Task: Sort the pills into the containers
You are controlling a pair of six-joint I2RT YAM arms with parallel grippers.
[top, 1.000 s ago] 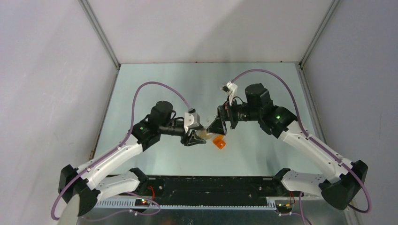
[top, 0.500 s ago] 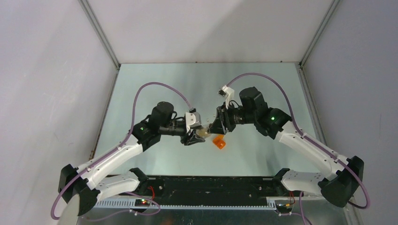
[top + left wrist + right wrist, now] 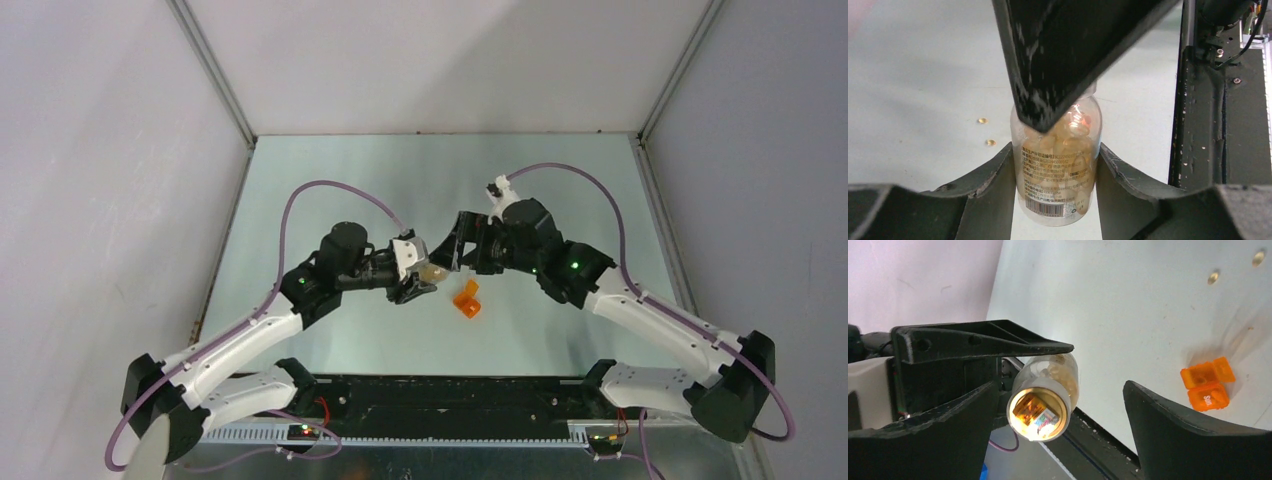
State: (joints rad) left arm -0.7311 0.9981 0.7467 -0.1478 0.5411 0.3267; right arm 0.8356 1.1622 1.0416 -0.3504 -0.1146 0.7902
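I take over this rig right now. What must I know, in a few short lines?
Left claw: shut on the vial, which has many pills inside.
Right claw: open, one finger on each side of the vial's mouth, gripping nothing.
Orange box: lies open on the table; contents unclear.
Two loose pills lie on the table.
Done: vial picked up. Left: the sorting itself.

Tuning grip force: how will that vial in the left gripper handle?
The vial looks smooth and round, so it may twist or slip in the left gripper. Packed with capsules, it's probably heavy for its size. Set down sideways, it would likely roll.
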